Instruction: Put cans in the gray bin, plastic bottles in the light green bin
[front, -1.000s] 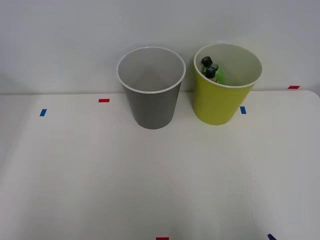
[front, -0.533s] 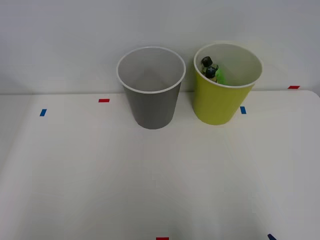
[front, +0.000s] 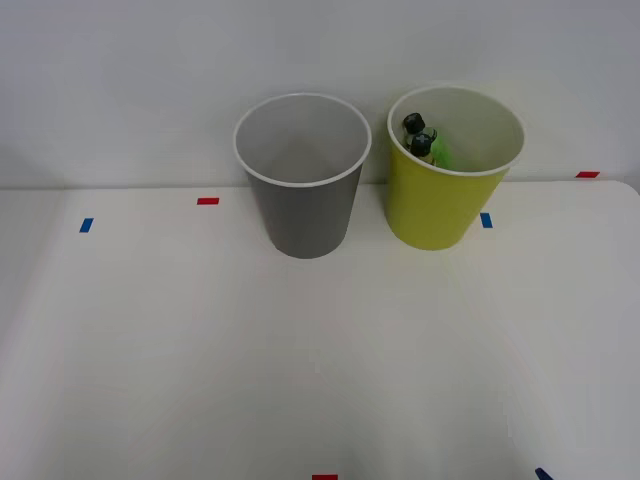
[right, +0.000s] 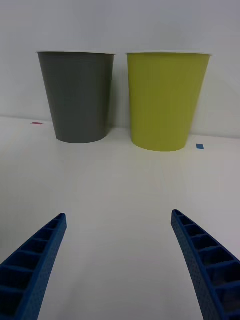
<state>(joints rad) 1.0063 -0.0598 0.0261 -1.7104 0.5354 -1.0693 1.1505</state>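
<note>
Pincer, right arm: two blue ribbed fingers spread wide apart, gripping nothing, bare white surface showing between them. Held low and level over the surface, aimed at the two bins, well short of both.

Surface: white, with small tape marks; red mark to the left of the bins, blue mark at the foot of the right-hand bin, blue mark further left, red mark far right, red mark at the near edge.

Gray bin: tall, round, tapering downward, white rim, pale inside. Stands upright at the far side of the surface against the white wall. Nothing can be seen inside it in the front view.

Light green bin: same shape, yellow-green wall, white rim, cream inside. Upright, just beside the gray bin on its right, close but apart.

Plastic bottles: two black screw caps side by side, a bright green body below one, leaning against the inner left wall of the light green bin.
</note>
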